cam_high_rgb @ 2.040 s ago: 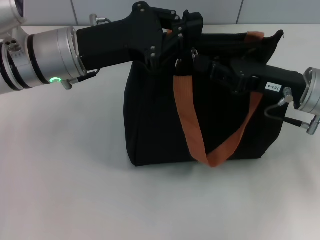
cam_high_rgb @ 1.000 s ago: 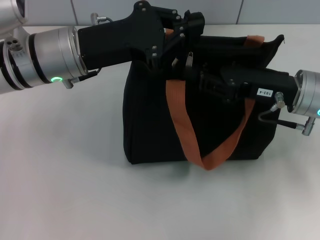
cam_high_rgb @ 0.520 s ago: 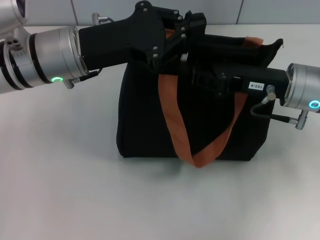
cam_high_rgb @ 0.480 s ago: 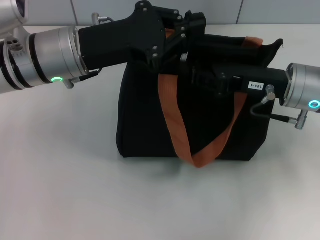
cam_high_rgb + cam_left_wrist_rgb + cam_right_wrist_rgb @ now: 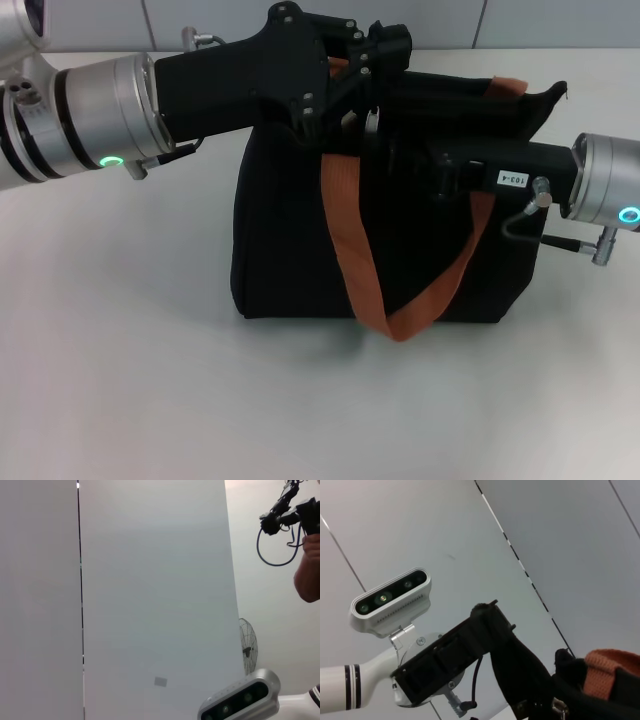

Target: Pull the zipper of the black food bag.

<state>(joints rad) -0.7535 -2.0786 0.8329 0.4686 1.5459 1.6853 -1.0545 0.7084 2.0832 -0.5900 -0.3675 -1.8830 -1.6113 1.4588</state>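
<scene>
Black food bag (image 5: 290, 240) upright on table (image 5: 120, 380), contents not visible. Left gripper (image 5: 375, 55) and right gripper (image 5: 400, 155) at bag top; left one holds the top edge, grip state of right one cannot be told.

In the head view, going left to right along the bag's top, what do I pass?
Left arm's silver wrist → left tool at the black food bag's top edge → right arm's black body with white label → right arm's silver wrist.

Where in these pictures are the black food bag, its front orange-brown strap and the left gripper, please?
black food bag (image 5: 290, 240), head view, front fabric panel.
front orange-brown strap (image 5: 350, 250), head view, left run of the hanging loop.
left gripper (image 5: 378, 50), head view, fingertip end over the bag's top.
</scene>
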